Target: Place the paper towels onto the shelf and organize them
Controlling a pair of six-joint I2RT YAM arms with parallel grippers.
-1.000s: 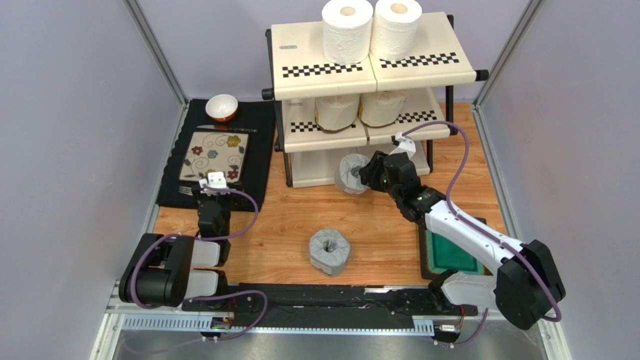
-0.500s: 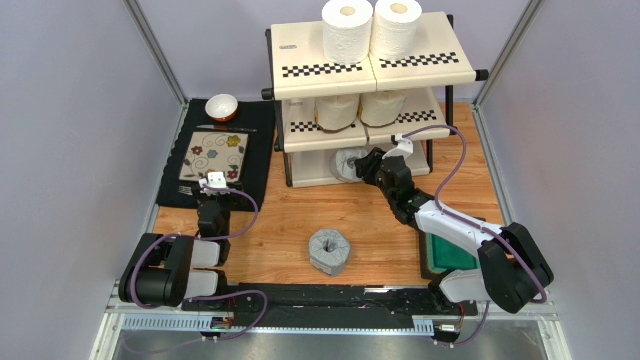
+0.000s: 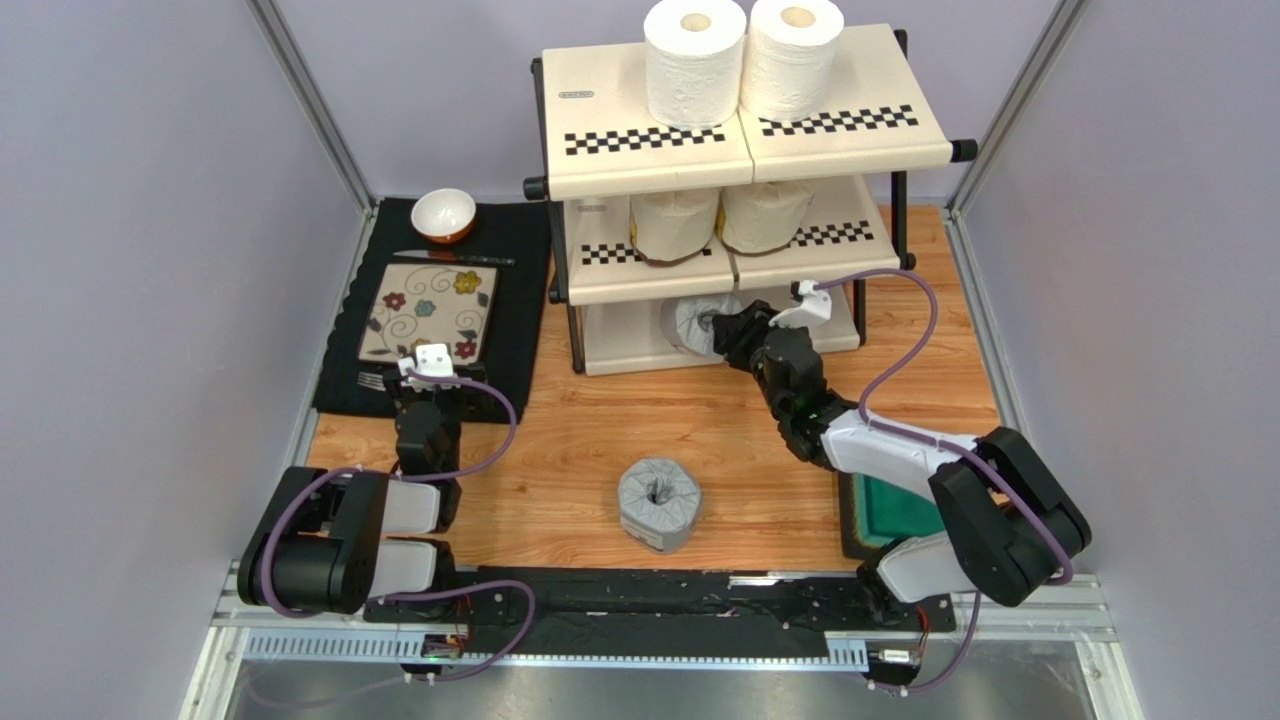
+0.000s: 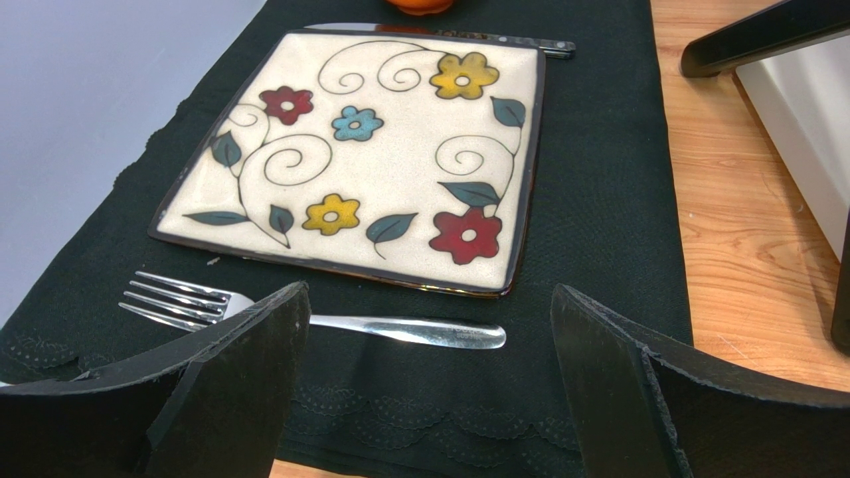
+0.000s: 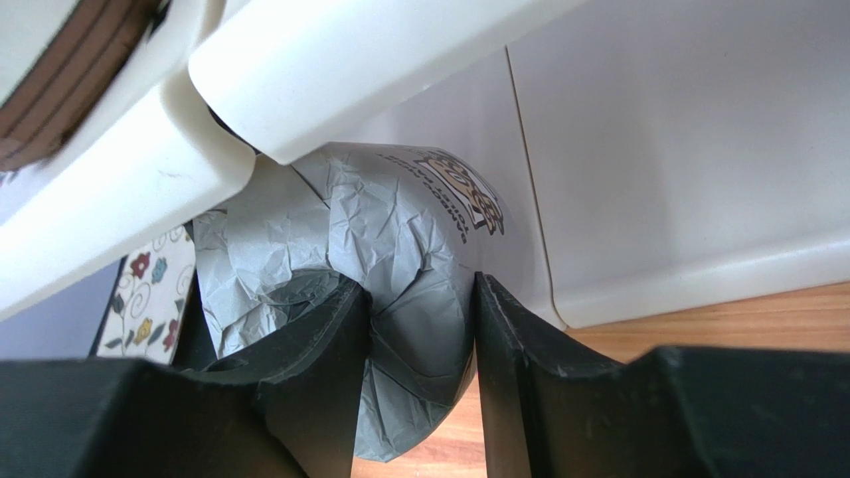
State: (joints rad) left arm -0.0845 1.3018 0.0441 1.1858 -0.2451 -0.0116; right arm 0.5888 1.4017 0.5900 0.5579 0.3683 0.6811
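The shelf (image 3: 646, 143) stands at the back with two white paper towels (image 3: 694, 60) on its top tier and two cream-wrapped ones (image 3: 673, 222) on the middle tier. My right gripper (image 3: 732, 333) is shut on a grey-wrapped roll (image 5: 399, 249), one finger in the centre hole and one outside. It holds the roll at the mouth of the bottom tier (image 5: 698, 179), under the middle panel. Another grey-wrapped roll (image 3: 660, 503) lies on the wooden table in front. My left gripper (image 4: 429, 388) hovers open over the black mat, holding nothing.
A floral square plate (image 4: 359, 149), a fork (image 4: 329, 319) and a knife (image 4: 449, 35) lie on the black mat (image 3: 428, 308) at the left, with a white-and-orange bowl (image 3: 443, 215) behind. A green pad (image 3: 902, 510) lies under the right arm.
My right gripper has carried the grey-wrapped roll a little farther back at the mouth of the bottom tier. The left arm has not moved.
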